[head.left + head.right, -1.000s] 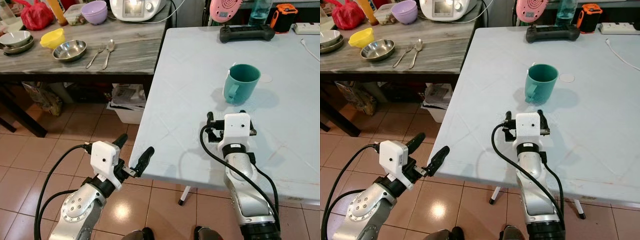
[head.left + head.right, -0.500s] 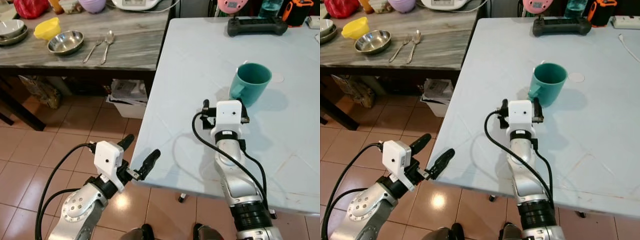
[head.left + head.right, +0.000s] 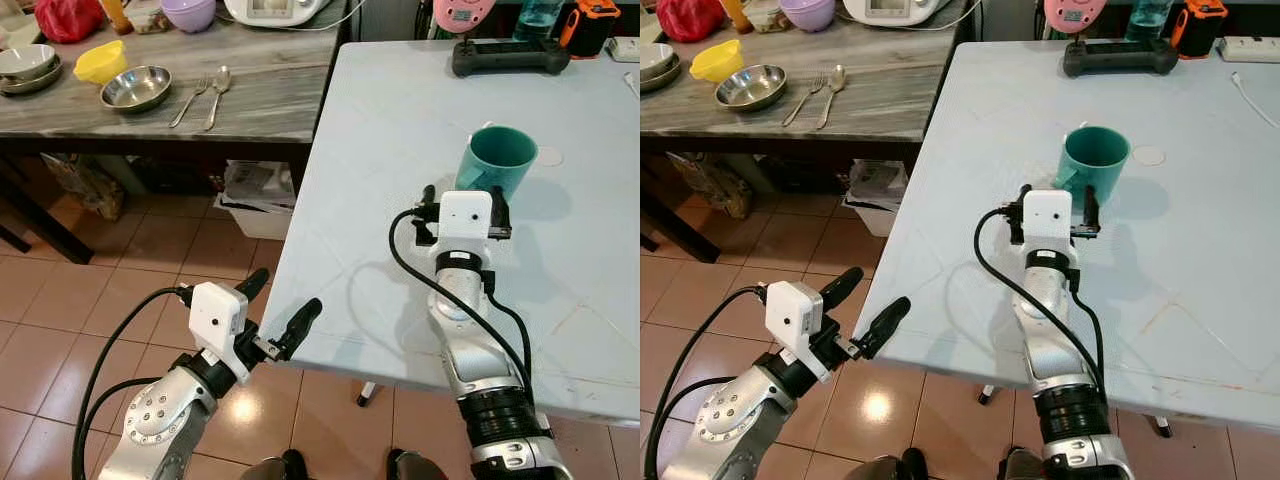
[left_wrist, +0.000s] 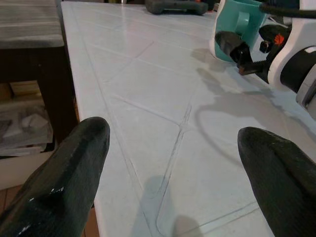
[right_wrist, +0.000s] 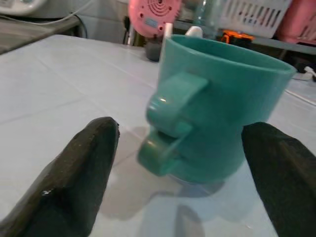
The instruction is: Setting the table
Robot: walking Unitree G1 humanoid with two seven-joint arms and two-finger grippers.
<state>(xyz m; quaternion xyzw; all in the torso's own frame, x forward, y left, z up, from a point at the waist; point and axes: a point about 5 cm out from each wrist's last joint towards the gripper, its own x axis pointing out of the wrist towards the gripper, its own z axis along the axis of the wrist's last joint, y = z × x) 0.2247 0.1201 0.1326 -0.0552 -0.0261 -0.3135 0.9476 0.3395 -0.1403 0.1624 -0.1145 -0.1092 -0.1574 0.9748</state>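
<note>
right pincer [image 5: 177, 163] spread wide just before upright teal mug [image 5: 217, 108], gripping nothing, left pincer [image 3: 278, 312] open, empty

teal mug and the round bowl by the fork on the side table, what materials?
Teal mug: looks like matte plastic, possibly melamine; uniform colour, thick moulded handle, soft dull sheen. It stands upright on the white table, with the right pincer open just short of it. Round bowl: almost certainly stainless steel; silvery, mirror-like reflections inside, thin rim.
</note>
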